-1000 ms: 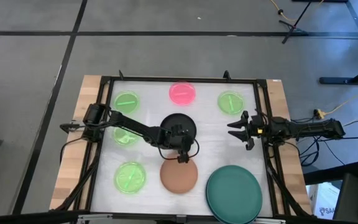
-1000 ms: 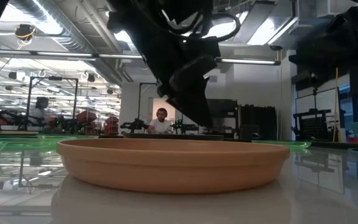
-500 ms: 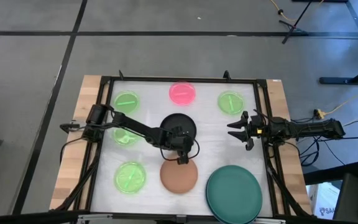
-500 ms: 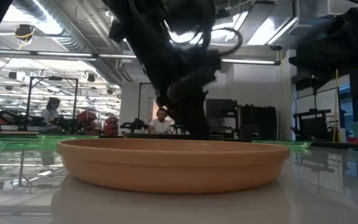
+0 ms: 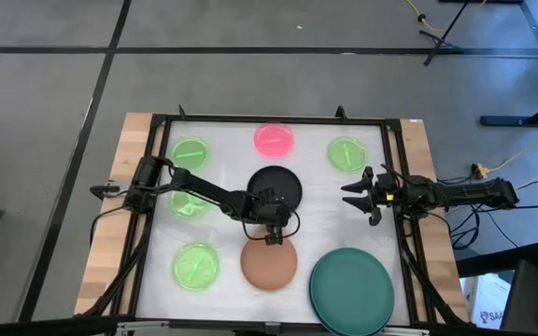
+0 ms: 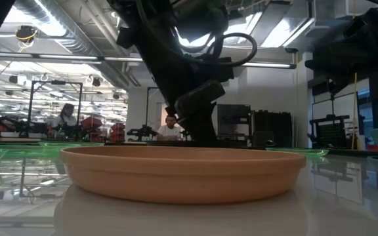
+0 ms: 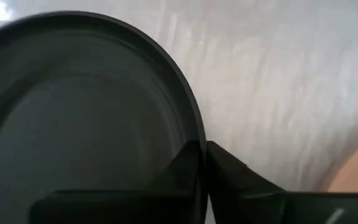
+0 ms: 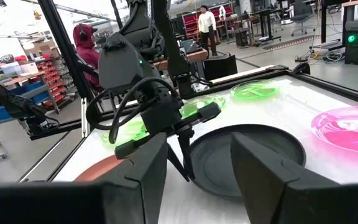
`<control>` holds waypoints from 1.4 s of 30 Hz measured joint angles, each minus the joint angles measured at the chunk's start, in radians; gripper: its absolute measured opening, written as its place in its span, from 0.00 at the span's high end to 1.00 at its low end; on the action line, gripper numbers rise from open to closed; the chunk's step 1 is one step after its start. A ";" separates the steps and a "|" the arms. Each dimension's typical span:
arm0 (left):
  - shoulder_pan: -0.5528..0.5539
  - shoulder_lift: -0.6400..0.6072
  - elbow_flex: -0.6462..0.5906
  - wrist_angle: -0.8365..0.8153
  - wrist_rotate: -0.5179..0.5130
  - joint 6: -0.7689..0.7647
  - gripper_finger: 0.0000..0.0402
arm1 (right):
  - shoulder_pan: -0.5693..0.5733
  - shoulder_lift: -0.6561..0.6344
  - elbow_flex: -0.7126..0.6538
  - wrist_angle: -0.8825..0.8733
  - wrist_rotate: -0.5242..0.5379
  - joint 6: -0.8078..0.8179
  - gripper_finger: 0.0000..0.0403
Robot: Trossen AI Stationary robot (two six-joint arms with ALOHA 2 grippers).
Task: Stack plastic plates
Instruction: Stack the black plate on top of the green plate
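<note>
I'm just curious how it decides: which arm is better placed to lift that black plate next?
The left: its claw already pinches the black plate at its rim. The right claw waits open, away from it.

White bench point(image 5: 325, 210) is carrying four green plates point(image 5: 191, 152), a pink plate point(image 5: 275, 140), a black plate point(image 5: 278, 185), a brown plate point(image 5: 269, 265) and a teal plate point(image 5: 351, 289).

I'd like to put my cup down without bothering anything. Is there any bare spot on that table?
Yes: the white strip between the black plate and the right gripper, above the teal plate, is bare. Another patch lies between the two lower green plates and the brown plate. The middle is crowded: the left gripper pinches the black plate's rim there.
</note>
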 joint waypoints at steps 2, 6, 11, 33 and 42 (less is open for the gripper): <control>0.000 0.000 0.000 0.001 0.003 0.015 0.98 | 0.000 0.000 0.000 0.000 0.000 0.000 0.58; -0.008 -0.005 0.004 -0.004 0.004 0.025 0.98 | 0.000 0.000 0.000 0.006 0.000 0.000 0.58; -0.043 -0.009 0.077 -0.017 0.028 0.099 0.99 | 0.000 0.000 0.000 0.059 -0.001 0.000 0.58; -0.205 0.067 0.242 0.440 0.366 0.364 0.99 | 0.001 0.001 0.001 0.422 -0.263 0.189 0.58; -0.203 0.209 0.294 0.680 0.569 0.333 0.99 | 0.000 0.000 0.001 0.425 -0.253 0.185 0.58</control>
